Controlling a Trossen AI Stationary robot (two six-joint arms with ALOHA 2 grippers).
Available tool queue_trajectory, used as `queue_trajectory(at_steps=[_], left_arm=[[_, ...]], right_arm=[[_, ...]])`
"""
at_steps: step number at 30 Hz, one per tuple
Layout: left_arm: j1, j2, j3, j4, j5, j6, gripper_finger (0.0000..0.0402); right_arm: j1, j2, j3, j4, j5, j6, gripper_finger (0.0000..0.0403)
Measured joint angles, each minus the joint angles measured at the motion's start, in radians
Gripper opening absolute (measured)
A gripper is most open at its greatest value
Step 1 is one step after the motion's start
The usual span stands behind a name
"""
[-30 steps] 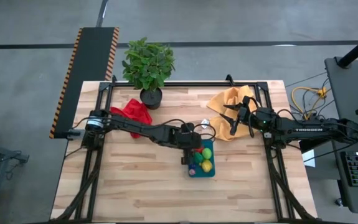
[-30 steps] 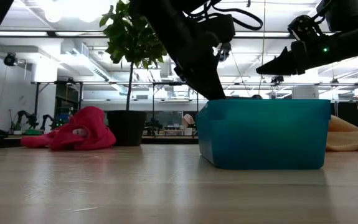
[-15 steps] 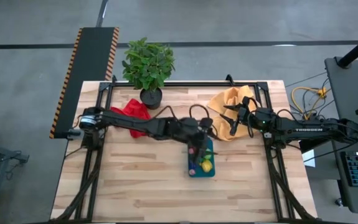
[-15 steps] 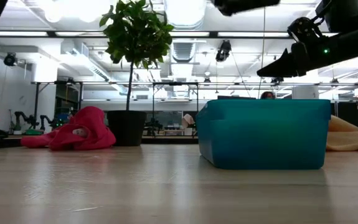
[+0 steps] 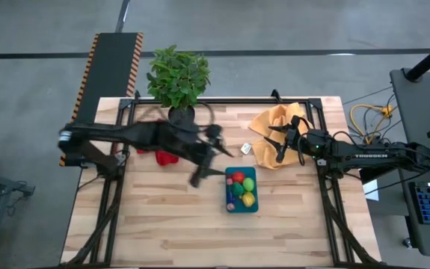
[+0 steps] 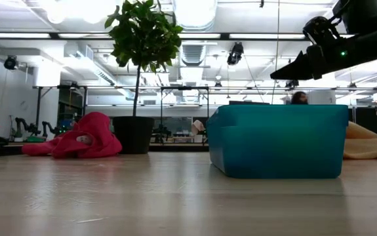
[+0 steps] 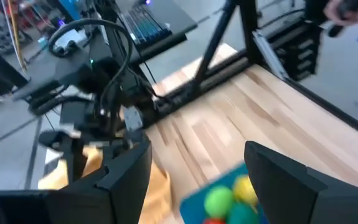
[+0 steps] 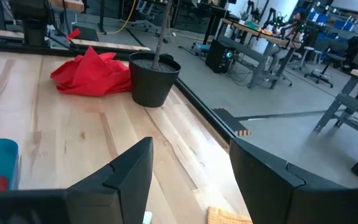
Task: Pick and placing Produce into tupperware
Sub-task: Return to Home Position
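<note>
- high view: tupperware [image 5: 242,211] sits mid-table with the produce [image 5: 247,184] inside.
- left gripper [image 5: 209,176], the nearer one, swings up and away on its left-arm side, fingers wide apart, empty; home likely lies farther that way.
- right gripper [image 5: 280,146] waits over the mustard cloth [image 5: 263,123], spread, empty.

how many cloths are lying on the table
2: a red cloth beside the plant pot at the back left, and a mustard-yellow cloth at the back right. No others show.
</note>
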Motion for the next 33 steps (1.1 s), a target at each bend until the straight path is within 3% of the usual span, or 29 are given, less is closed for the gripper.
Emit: queue_trajectory(at_steps=[3,8,16,21,29,33], left_arm=[[-0.004,-0.116,-0.010,-0.146,0.000,-0.022,0.0241],[-0.006,-0.324,-0.102,-0.209,-0.024,-0.055,0.0241],[-0.010,-0.693,-0.370,-0.172,-0.265,-0.113,0.0241],[-0.010,-0.885,-0.542,-0.124,-0.344,-0.163,0.0241],[-0.010,-1.160,-0.733,-0.132,-0.381,-0.237,0.0241],[-0.010,-1.311,-0.828,-0.093,-0.465,-0.271,0.0241]], right_arm=[[0.000,0.000,0.000,0.001,0.000,0.000,0.0206],[0.000,0.000,0.000,0.000,0.000,0.000,0.0206],[0.000,0.000,0.000,-0.009,0.000,0.050,0.0206],[0.000,0.000,0.000,-0.009,0.000,0.053,0.0206],[0.000,0.000,0.000,-0.009,0.000,0.053,0.0206],[0.000,0.000,0.000,-0.009,0.000,0.053,0.0206]])
